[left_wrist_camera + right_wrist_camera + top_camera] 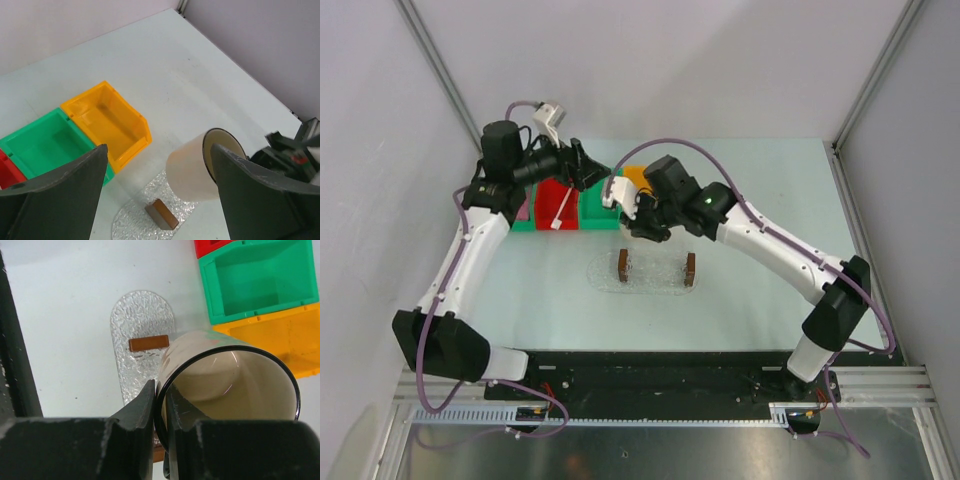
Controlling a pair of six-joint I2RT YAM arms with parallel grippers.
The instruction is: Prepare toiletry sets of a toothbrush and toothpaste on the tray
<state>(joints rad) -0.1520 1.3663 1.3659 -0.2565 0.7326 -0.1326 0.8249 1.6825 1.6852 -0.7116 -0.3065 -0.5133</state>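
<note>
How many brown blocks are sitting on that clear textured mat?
2. One brown block stands at the left end of the mat, the other at its right end, seen from above. None appears hidden.

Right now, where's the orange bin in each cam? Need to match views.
Top external: orange bin at the far side of the table, near centre, mostly hidden by the right arm.
Left wrist: orange bin left of centre, whole bin in view.
Right wrist: orange bin at the right edge, partly behind the cup.
Shared landmark: the green bin right beside it, between it and the red bin.
</note>
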